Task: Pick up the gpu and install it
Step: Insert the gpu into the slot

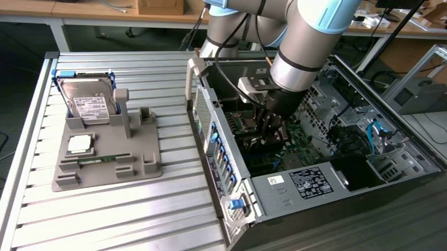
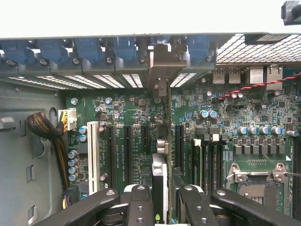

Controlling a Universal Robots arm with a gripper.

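exterior view: the robot arm (image 1: 300,47) reaches down from the top centre of the frame into the open computer case (image 1: 314,151), which lies on its side in the right half. the hand (image 1: 274,125) sits low inside the case, just above the green motherboard (image 1: 297,138). at the left, on the slatted worktop (image 1: 104,209), a grey fixture tray (image 1: 104,151) carries a silver hard drive (image 1: 87,102) with a white label, standing upright at its upper end, and a narrow green memory stick (image 1: 104,158) lying lower down.

wrist view: the black fingers (image 2: 141,202) at the bottom centre are closed on the gpu (image 2: 160,174), seen edge-on as a narrow strip between them. the card stands upright over the motherboard (image 2: 136,117), among the expansion slots (image 2: 128,150), with its metal bracket (image 2: 162,61) reaching the row of blue-clipped rear openings (image 2: 94,52) at the top. whether the card is fully seated cannot be told. the cpu socket (image 2: 254,188) lies at the lower right.
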